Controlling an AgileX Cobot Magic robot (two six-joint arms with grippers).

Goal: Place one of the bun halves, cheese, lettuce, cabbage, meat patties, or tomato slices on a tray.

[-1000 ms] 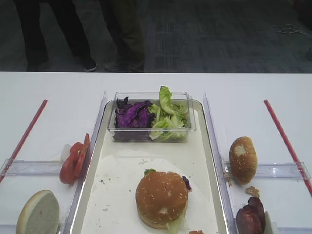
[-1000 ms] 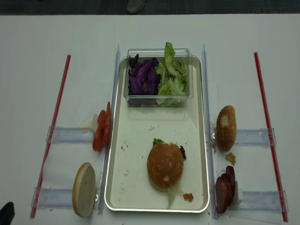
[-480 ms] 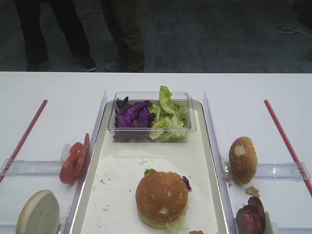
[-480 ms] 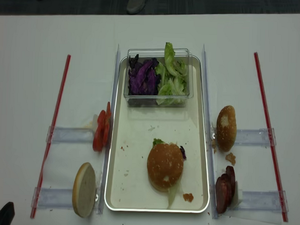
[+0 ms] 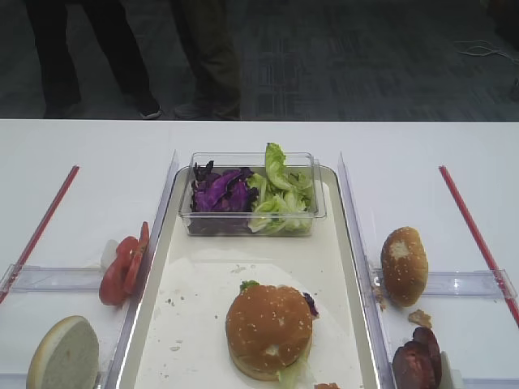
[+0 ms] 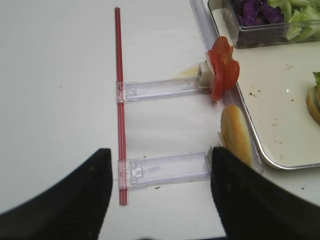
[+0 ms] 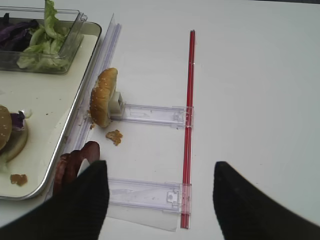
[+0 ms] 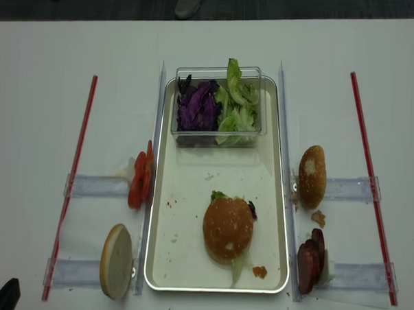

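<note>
Your tray (image 8: 165,194) holds a small clear plastic box (image 8: 216,138) at its far end, with purple cabbage (image 8: 197,108) on the box's left side and lettuce (image 8: 238,108) on its right. Nearer you on the tray's bare surface sits an assembled burger topped by a sesame bun half (image 8: 228,228). Outside the tray, tomato slices (image 8: 140,180) stand just beside its left rim, and meat patties (image 8: 310,260) beside its right rim. Your right gripper (image 7: 160,195) hangs above the table with jaws spread wide and empty; your left gripper (image 6: 160,192) does likewise.
</note>
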